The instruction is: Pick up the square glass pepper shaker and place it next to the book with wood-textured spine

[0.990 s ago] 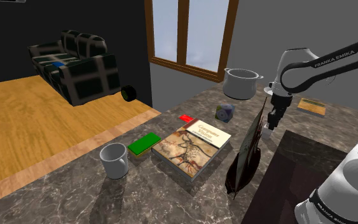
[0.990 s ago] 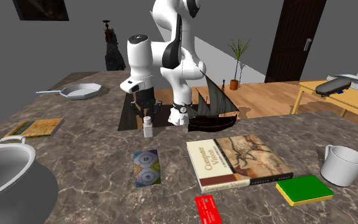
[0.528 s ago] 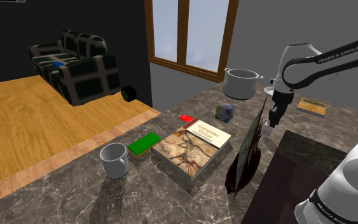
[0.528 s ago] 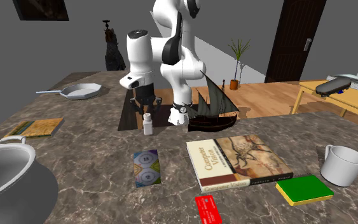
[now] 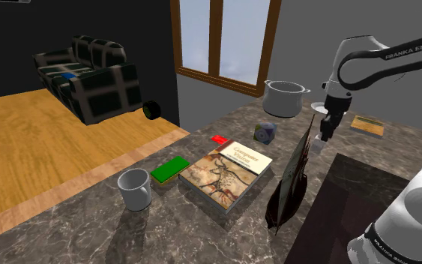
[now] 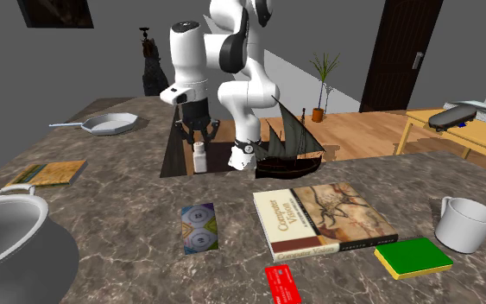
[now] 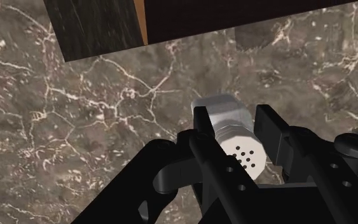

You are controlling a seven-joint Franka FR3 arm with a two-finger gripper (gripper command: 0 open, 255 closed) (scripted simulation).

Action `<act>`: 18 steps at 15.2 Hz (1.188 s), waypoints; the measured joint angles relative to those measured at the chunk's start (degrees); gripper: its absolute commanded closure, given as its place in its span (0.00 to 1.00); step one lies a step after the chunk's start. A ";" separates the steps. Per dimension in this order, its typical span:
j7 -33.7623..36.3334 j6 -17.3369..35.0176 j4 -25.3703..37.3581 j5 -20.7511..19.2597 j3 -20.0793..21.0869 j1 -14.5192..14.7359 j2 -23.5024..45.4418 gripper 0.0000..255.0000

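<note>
The pepper shaker (image 6: 199,161), a small square clear body with a pale perforated cap, hangs a little above the marble top (image 6: 129,216), close to the dark stand's edge. My gripper (image 6: 199,148) is shut on it from above. In the wrist view the black fingers (image 7: 202,130) clasp the shaker (image 7: 225,113) on both sides, just under its cap. In the shoulder view the gripper (image 5: 324,137) holds the shaker (image 5: 318,145) behind the model ship. The large illustrated book (image 6: 323,220) (image 5: 228,171) lies flat in mid table, well away from the gripper.
A model ship (image 6: 288,142) stands beside the arm's base. A patterned box (image 6: 198,227), red card (image 6: 283,283), green sponge (image 6: 413,257) and mug (image 6: 465,223) lie around the large book. A pot (image 6: 8,242), a thin book (image 6: 47,173) and a pan (image 6: 107,124) sit at the second exterior view's left.
The gripper has risen with the shaker in it, lifting it off the marble and drifting slightly toward the stand. Everything else is still.
</note>
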 measured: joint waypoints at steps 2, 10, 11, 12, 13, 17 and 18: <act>-0.16 -1.84 1.18 0.18 0.25 -0.01 -0.68 1.00; -0.46 -8.73 5.75 0.98 1.44 0.10 -3.00 1.00; -0.46 -9.44 6.45 1.13 1.59 0.18 -3.01 1.00; -0.54 -10.34 7.14 1.22 1.71 0.19 -3.21 1.00; -0.53 -11.09 7.69 1.33 1.88 0.23 -3.42 1.00; -0.57 -14.33 10.55 1.85 2.51 0.45 -3.78 1.00; -0.60 -15.03 11.02 1.91 2.63 0.44 -4.01 1.00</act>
